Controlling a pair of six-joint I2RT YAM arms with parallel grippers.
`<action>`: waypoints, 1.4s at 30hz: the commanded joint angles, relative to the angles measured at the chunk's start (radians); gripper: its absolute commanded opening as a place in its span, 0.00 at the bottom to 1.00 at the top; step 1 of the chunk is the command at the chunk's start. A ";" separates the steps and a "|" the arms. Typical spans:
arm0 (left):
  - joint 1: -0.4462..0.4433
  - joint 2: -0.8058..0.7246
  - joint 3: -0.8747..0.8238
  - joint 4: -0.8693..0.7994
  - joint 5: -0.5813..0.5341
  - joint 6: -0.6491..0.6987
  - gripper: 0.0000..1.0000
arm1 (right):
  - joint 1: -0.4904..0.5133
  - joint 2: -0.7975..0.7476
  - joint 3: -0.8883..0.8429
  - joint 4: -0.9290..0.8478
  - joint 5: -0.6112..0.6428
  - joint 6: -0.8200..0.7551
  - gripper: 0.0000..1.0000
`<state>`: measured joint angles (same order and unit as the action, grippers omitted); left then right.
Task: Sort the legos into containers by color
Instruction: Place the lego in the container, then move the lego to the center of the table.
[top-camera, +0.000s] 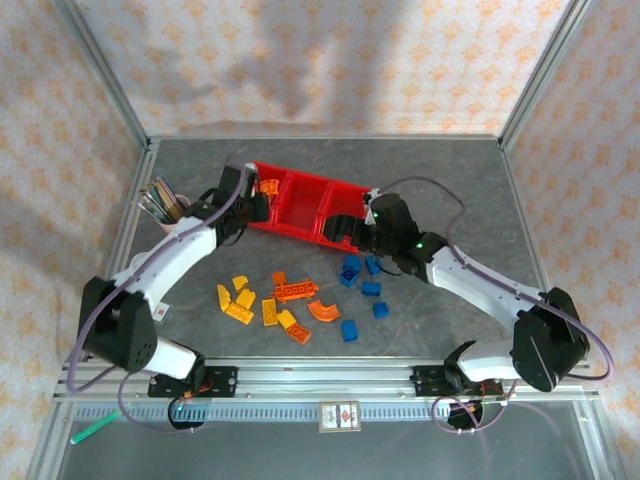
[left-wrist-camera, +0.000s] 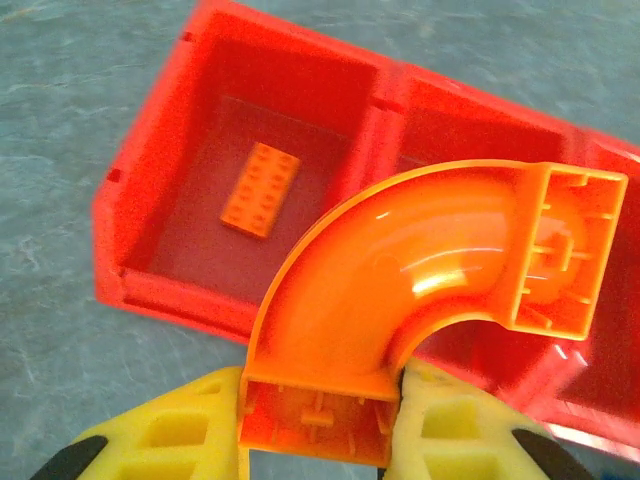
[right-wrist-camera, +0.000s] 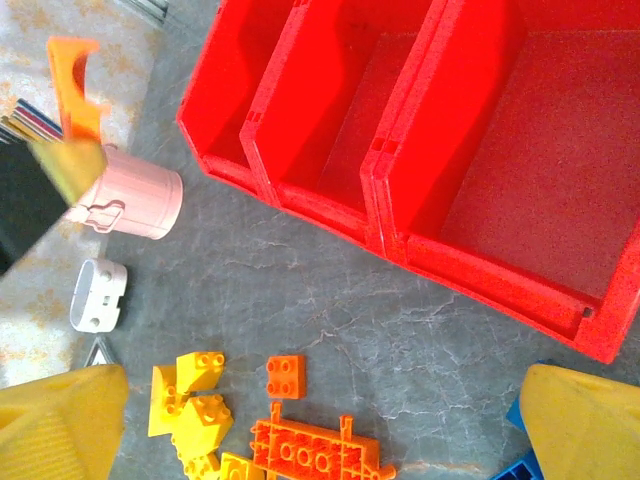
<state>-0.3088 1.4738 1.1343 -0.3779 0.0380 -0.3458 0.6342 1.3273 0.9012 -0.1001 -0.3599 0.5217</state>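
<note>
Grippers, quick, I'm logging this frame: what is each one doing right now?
Left gripper: closed on an orange curved brick.
Right gripper: open, holding nothing.

Table (top-camera: 470, 170) lies open upper right. Bins (top-camera: 300, 200) block centre, cup (top-camera: 163, 203) the left edge; bricks (top-camera: 297, 290) litter lower centre, gaps seemingly narrow.

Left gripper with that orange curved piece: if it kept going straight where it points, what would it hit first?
Probably the red containers: the left gripper, holding the orange arch, points into the end bin where an orange plate lies. Depth is unclear; the arch may touch the divider first.
</note>
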 joint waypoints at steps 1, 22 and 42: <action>0.055 0.122 0.093 -0.026 0.017 -0.069 0.23 | 0.005 0.035 0.051 0.033 0.038 -0.023 1.00; 0.119 0.406 0.357 -0.071 -0.052 -0.139 0.55 | 0.005 0.111 0.161 -0.021 0.040 -0.102 1.00; -0.052 -0.097 -0.136 -0.079 0.049 -0.092 0.71 | 0.071 -0.019 0.000 -0.021 0.015 -0.057 1.00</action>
<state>-0.3000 1.4136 1.0363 -0.4145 0.1184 -0.4625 0.6899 1.3388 0.9440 -0.1558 -0.3481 0.4446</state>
